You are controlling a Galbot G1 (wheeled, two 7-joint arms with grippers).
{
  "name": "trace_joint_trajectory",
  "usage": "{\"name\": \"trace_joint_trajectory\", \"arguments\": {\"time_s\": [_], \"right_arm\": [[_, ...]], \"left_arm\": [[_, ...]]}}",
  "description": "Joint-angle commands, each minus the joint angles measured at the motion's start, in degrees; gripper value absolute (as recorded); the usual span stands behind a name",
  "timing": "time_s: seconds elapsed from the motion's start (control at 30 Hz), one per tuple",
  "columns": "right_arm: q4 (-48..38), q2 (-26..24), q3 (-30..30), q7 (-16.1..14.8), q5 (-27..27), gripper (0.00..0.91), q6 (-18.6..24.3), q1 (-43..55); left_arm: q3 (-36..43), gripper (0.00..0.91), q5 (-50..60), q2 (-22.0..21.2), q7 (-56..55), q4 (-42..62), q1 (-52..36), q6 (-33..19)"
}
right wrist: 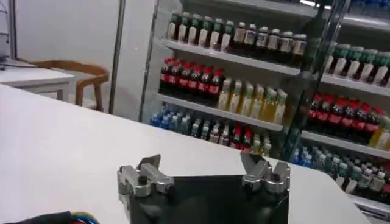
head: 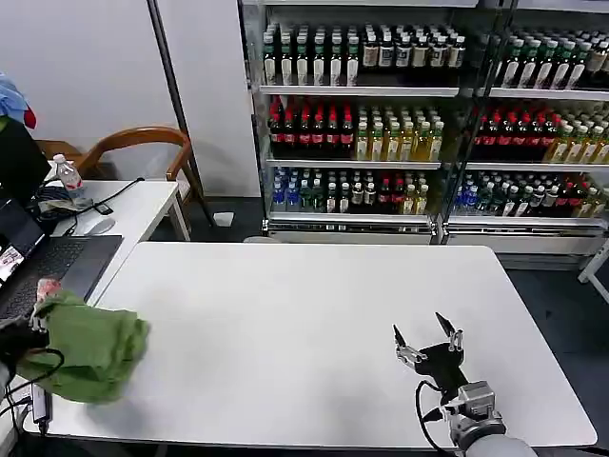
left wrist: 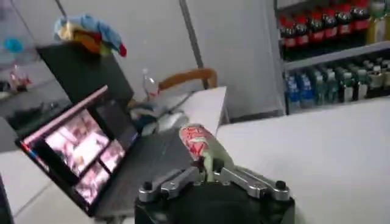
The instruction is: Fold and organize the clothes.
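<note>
Left fingers (left wrist: 207,172) pinch shirt (head: 90,347) — table's (head: 314,324) edge.

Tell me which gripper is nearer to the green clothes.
Left. The left gripper grips the green clothes at the table's left edge; the right gripper hovers open, far across it.

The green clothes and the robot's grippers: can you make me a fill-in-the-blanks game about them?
1. The left gripper is shut on the bunched ____ clothes.
2. The right gripper's fingers are ____ and hold nothing.
3. The clothes hang at the white table's ____ edge.

Missing words: green; open; left
</note>
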Motion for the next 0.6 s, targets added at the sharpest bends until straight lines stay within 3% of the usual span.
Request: {"name": "trace_joint_trajectory", "arguments": {"time_s": [0.03, 0.13, 0.2, 0.6], "right_arm": [[0.01, -0.17, 1.01, -0.01, -0.64, 0.907, -0.05, -1.76], [0.96, -0.42, 2.59, -0.06, -0.95, 0.907, -0.34, -3.28], [1.37, -0.15, 3.76, -0.09, -1.17, 0.907, -0.5, -4.13], [2.62, 1.35, 6.15, -0.33, -2.42, 0.907, -1.26, -5.41]], "left_arm": [[41.31, 0.05, 25.8, -19.27, 2.09, -14.65, -5.54, -0.86], [51.45, 0.05, 31.81, -23.94, 4.51, -12.71, -8.35, -2.61], [53.83, 0.05, 32.55, -25.09, 5.57, -11.32, -10.1, -2.59], [55.42, 0.05, 29.98, -28.45, 2.94, -5.95, -21.05, -1.49]]}}
